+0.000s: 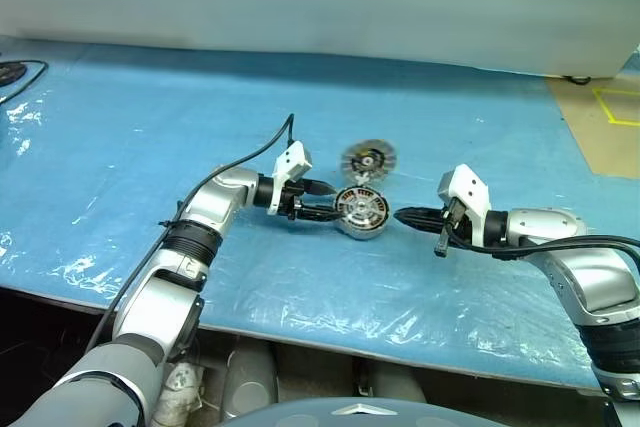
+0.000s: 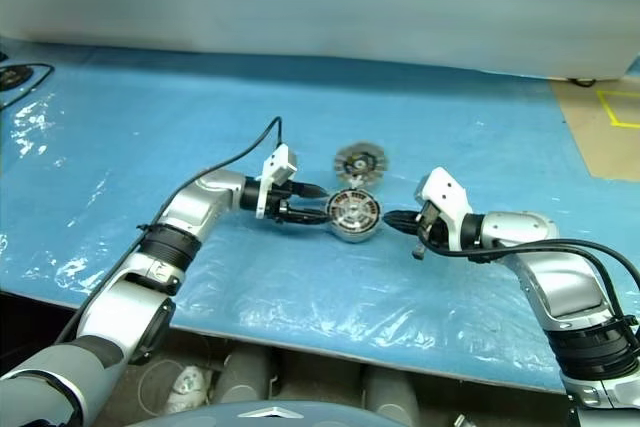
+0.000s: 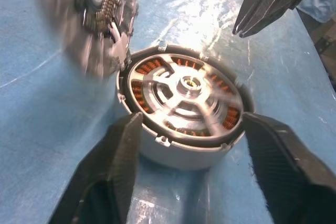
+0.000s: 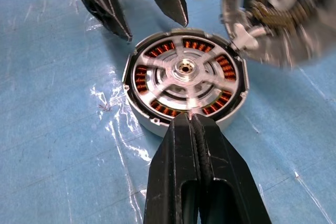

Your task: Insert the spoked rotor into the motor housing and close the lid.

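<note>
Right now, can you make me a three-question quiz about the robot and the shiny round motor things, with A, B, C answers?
1. Where is the spoked rotor?
A. Inside the motor housing
B. On the blue sheet, just behind the motor housing
C. In the right gripper

2. What colour are the coils in the motor housing?
A. Copper-orange
B. Green
C. White

3. How are the left gripper's fingers?
A. Shut tight
B. Spread open, one on each side of the housing
C. Holding the rotor

Answers:
1 A, it sits inside the motor housing.
2 A, orange windings show between the silver arms.
3 B, the wrist view shows a finger on each side.
</note>
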### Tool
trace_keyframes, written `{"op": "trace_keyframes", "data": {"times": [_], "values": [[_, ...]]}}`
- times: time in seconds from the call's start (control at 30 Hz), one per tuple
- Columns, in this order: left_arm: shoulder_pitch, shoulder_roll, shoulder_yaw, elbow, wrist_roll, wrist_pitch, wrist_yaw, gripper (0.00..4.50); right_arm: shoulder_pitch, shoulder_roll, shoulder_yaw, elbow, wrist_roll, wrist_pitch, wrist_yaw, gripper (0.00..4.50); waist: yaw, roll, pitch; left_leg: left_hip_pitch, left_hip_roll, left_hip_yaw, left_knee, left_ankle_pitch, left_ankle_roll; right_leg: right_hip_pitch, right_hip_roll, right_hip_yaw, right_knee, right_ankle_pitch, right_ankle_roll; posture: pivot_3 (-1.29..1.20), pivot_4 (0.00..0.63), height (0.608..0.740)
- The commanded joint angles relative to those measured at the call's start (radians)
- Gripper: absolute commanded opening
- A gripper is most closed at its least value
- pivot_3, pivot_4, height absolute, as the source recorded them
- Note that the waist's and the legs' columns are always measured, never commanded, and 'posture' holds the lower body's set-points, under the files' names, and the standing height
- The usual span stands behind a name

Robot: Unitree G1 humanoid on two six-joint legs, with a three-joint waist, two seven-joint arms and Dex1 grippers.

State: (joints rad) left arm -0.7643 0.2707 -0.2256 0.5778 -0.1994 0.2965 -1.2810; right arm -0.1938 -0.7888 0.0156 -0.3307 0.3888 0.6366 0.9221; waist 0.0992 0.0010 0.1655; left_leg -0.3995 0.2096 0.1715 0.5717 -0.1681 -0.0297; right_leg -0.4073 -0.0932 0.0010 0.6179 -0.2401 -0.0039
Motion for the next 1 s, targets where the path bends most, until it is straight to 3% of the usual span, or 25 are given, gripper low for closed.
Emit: {"op": "trace_keyframes", "data": {"times": [0.03,0.33,0.43,0.8,1.0], "values": [[-0.004,-0.001,0.011,-0.018,-0.009,0.0,-0.002,4.37,-0.016,-0.005,-0.001,-0.015,-0.003,-0.023,0.006,0.0,0.0,0.0,0.0,0.0,0.0,0.0,0.0,0.0,0.001,0.0,0.0,0.0,0.0,0.0,0.0,0.0,0.15,0.74],[-0.003,-0.023,0.011,-0.027,-0.005,-0.03,0.007,4.47,-0.008,-0.008,-0.006,-0.018,-0.008,-0.025,0.005,0.0,0.0,0.0,0.0,0.0,0.0,0.0,0.0,0.001,0.002,0.0,0.0,0.0,0.0,0.0,0.0,0.0,0.15,0.74],[-0.004,-0.037,0.032,-0.048,-0.048,0.008,-0.017,3.93,-0.008,-0.009,-0.006,-0.016,-0.013,-0.028,0.003,0.0,0.0,0.0,0.0,0.0,0.0,0.0,0.0,0.001,0.002,0.0,0.0,0.0,0.0,0.0,0.0,0.0,0.15,0.74],[0.029,-0.06,0.036,-0.091,-0.059,-0.019,0.02,0.12,-0.002,-0.002,-0.02,-0.024,0.0,-0.037,0.002,0.0,0.0,0.0,0.0,0.0,0.0,0.0,0.0,0.001,0.003,0.0,0.0,0.0,0.0,0.0,0.0,0.0,0.15,0.74],[0.031,-0.091,0.017,-0.054,-0.018,-0.1,0.072,0.01,0.011,-0.002,-0.028,-0.039,0.009,-0.032,-0.004,0.0,0.0,0.0,0.0,-0.001,0.0,0.0,0.0,0.001,0.003,0.0,0.0,0.0,0.0,0.0,0.0,0.0,0.15,0.74]]}}
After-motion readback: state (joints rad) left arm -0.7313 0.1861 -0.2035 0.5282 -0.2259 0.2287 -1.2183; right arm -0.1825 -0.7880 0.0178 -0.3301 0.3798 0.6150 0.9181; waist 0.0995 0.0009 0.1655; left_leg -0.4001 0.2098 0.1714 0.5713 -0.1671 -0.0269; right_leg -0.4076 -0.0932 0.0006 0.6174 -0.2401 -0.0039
